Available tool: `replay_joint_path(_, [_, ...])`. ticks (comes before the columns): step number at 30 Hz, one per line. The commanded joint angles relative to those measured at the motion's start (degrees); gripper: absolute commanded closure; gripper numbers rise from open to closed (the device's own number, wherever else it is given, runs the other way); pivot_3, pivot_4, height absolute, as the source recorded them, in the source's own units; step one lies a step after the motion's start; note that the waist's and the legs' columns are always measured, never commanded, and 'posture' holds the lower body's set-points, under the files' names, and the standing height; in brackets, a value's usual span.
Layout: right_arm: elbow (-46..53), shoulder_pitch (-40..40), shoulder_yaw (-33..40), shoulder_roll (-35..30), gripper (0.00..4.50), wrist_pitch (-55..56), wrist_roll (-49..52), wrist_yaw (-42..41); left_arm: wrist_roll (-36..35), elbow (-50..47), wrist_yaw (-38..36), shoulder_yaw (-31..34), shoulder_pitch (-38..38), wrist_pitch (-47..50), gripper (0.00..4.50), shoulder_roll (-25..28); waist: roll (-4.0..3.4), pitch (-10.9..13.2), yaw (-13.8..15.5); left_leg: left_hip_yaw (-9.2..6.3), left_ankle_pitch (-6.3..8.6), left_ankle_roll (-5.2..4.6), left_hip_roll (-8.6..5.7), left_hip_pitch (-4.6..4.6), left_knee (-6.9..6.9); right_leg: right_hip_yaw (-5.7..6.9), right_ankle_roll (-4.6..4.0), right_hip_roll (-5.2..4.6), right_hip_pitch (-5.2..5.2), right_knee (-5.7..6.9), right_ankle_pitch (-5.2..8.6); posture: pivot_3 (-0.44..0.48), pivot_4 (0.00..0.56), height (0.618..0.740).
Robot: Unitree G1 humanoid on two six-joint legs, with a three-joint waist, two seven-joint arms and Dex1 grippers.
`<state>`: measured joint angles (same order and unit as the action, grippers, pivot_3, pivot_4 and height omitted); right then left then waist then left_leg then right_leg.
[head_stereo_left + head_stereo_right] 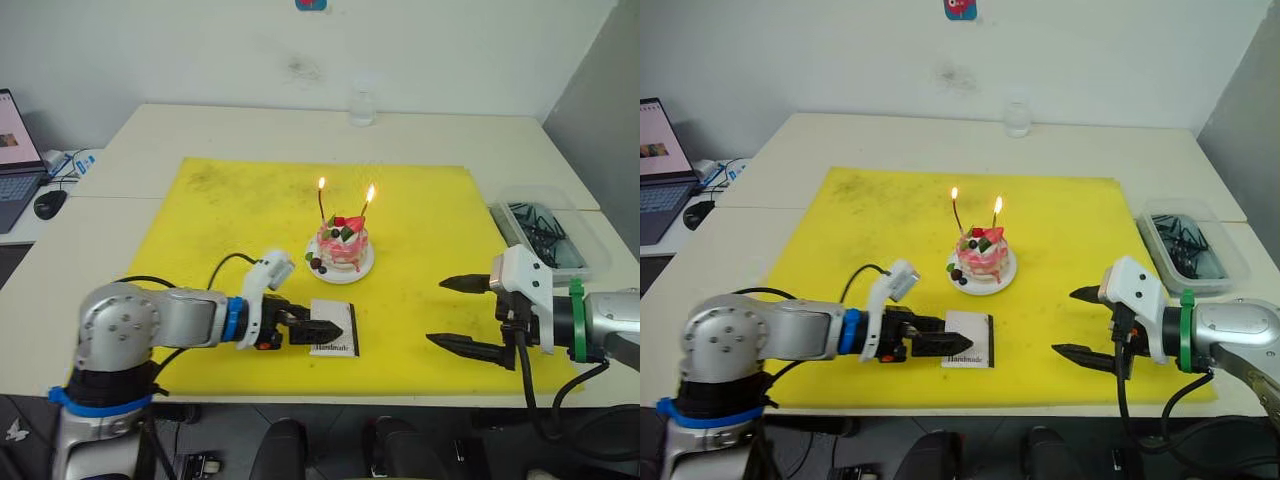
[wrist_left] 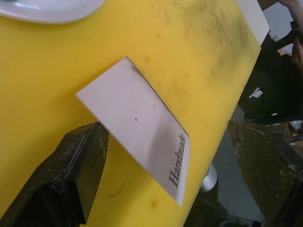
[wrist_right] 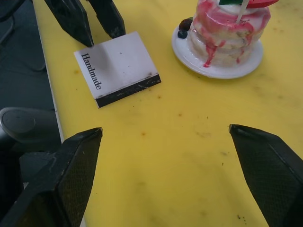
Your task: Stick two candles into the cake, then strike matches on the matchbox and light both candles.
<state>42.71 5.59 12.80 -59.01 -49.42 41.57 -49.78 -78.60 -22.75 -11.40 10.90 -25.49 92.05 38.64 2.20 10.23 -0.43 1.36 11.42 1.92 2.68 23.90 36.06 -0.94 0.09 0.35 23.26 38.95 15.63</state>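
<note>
The pink-and-white cake (image 1: 342,248) stands on its small white plate (image 1: 358,272) in the middle of the yellow mat (image 1: 200,230). Two thin candles rise from it, one (image 1: 321,206) on its left and one (image 1: 365,212) on its right, each with a flame at the tip. The white matchbox (image 1: 333,342) printed "Handmade" lies flat in front of the cake. My left gripper (image 1: 322,328) is open, low over the mat, its fingertips at the matchbox's left edge. Right of the box, my right gripper (image 1: 455,315) hovers wide open and holds nothing. The matches are out of view.
A clear plastic tub (image 1: 548,232) with dark items sits at the mat's right edge. A drinking glass (image 1: 362,107) stands at the table's far side. On the side table to the left are a laptop (image 1: 15,150) and a mouse (image 1: 48,204).
</note>
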Motion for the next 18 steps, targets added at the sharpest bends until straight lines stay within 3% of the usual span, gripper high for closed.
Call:
replay_joint_path(1, [-1.32, -0.72, 4.75, -2.06, 0.0, 3.37, -1.29, -2.56, -1.24, -3.75, -3.43, 5.55, -1.09, -3.01, 0.04, 6.88, 0.0, 0.0, 0.04, 0.0, 0.0, 0.0, 0.0, 0.0, 0.0, 0.0, 0.0, -0.05, 0.0, -0.01, 0.0, 0.0, 0.15, 0.74])
replay_joint_path(4, [-5.46, -1.52, 8.03, -3.13, 0.0, 8.38, -4.69, -4.94, 9.91, -7.18, -15.54, 7.38, 4.78, -13.15, 0.04, 19.01, 0.11, 0.07, -0.11, 0.04, 0.0, 0.0, -0.02, -0.01, -0.03, 0.0, -0.05, -0.2, 0.02, -0.03, 0.03, 0.0, 0.15, 0.74])
replay_joint_path(6, [-8.36, -1.35, 9.84, -3.9, 0.0, 12.36, -6.56, -7.11, 22.11, -7.12, -23.13, 6.86, 10.93, -26.65, 0.04, 25.18, 0.04, 0.09, -0.1, 0.11, 0.01, 0.01, -0.01, -0.08, -0.09, -0.02, -0.14, -0.31, -0.01, -0.06, 0.08, 0.0, 0.15, 0.74])
replay_joint_path(11, [-14.81, 1.98, 13.4, -7.59, 0.0, 16.32, -6.76, -12.92, 36.87, -0.38, -33.45, 10.84, 20.01, -47.14, 0.04, 26.73, -0.09, 0.18, 0.37, 0.17, 0.01, 0.01, -0.04, -0.05, -0.1, 0.03, -0.55, -0.49, 0.02, -0.06, 0.32, 0.0, 0.15, 0.74])
replay_joint_path(18, [-22.16, 4.33, 14.11, -10.1, 0.0, 19.78, -7.59, -17.69, 41.35, 4.29, -41.11, 14.27, 24.31, -54.92, 0.04, 25.49, -0.12, 0.22, 0.42, 0.21, 0.05, -0.05, 0.01, 0.01, -0.15, 0.08, -0.65, -0.54, 0.06, -0.1, 0.39, 0.0, 0.15, 0.74])
